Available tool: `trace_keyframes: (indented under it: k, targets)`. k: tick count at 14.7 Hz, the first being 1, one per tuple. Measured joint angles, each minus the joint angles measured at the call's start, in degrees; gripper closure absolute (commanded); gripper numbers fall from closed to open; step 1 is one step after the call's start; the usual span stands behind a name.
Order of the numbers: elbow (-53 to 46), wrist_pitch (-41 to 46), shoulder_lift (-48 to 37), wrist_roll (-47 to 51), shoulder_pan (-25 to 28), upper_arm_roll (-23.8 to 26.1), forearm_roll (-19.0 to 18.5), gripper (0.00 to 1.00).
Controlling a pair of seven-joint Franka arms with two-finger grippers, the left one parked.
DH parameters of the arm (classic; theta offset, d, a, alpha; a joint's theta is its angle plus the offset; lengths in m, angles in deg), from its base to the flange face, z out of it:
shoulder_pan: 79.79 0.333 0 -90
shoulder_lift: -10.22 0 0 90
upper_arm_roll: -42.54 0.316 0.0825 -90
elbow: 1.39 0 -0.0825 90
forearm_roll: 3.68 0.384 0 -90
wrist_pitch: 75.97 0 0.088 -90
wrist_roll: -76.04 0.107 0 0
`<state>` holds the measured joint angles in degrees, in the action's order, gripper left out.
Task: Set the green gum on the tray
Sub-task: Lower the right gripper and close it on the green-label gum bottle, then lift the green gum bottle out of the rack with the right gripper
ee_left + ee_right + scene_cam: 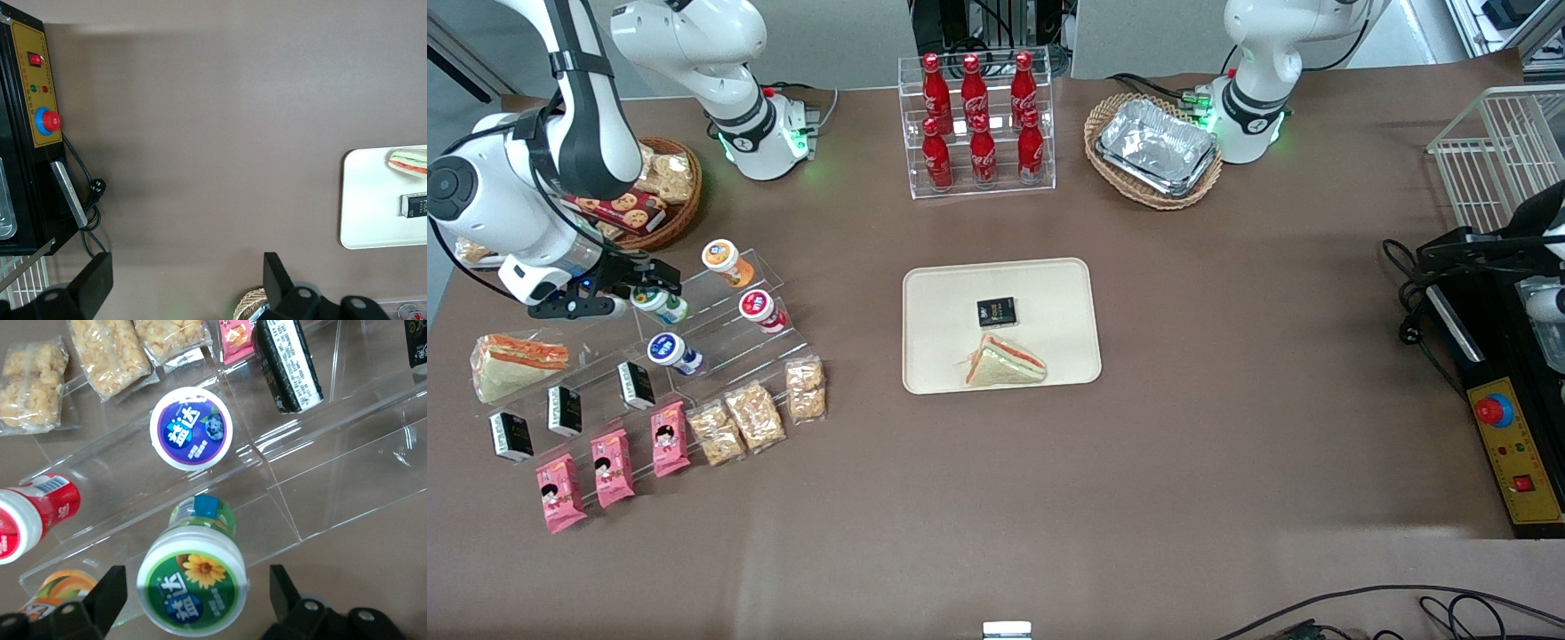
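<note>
Right gripper point(193, 600) hovering with fingers spread wide either side of green gum point(192, 587), not touching it. Bottle sitting on clear acrylic display steps point(320, 487), lid showing sunflower, kiwi and Chinese brand characters. Blue-lidded bottle point(191, 428) bearing same characters with blueberries. Coca-Cola bottles point(978, 120) standing in rack. Cream tray point(934, 302) lying mid-table, carrying sandwich point(1005, 364) and black packet point(996, 312).

Bright, even light; glare on clear shelves point(347, 447).

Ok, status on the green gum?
Hand open, straddling green gum on the clear rack. Not gripped yet. Tray holds sandwich and black packet; room left.
</note>
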<state>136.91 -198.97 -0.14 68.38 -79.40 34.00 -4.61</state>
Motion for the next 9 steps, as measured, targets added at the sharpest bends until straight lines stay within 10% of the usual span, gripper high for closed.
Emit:
trace_keyframes:
  k: [9]
  targets:
    - [0.05,0.06,-0.01,0.02,0.00,0.08,0.03,0.77]
